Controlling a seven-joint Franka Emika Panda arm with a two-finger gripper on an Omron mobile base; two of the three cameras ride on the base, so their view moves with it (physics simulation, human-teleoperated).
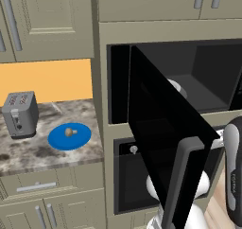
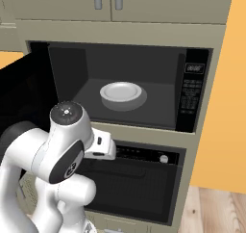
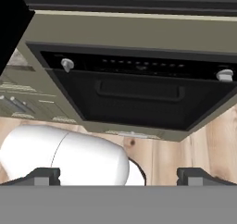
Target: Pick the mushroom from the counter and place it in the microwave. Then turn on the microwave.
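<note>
The mushroom (image 1: pixel 70 132) sits on the blue plate (image 1: pixel 56 140), which rests on the counter (image 1: pixel 28 152) beside the toaster (image 1: pixel 20 114), left of the built-in column. The microwave (image 2: pixel 192 97) stands with its door (image 1: pixel 160 143) swung wide, a white dish (image 2: pixel 121 93) inside. The gripper (image 3: pixel 118 177) is spread wide and holds nothing; it faces the oven (image 3: pixel 139 96) below the microwave. The mushroom therefore lies well apart from the gripper, off to the arm's left and lower, past the open door, which the reach will likely have to skirt.
</note>
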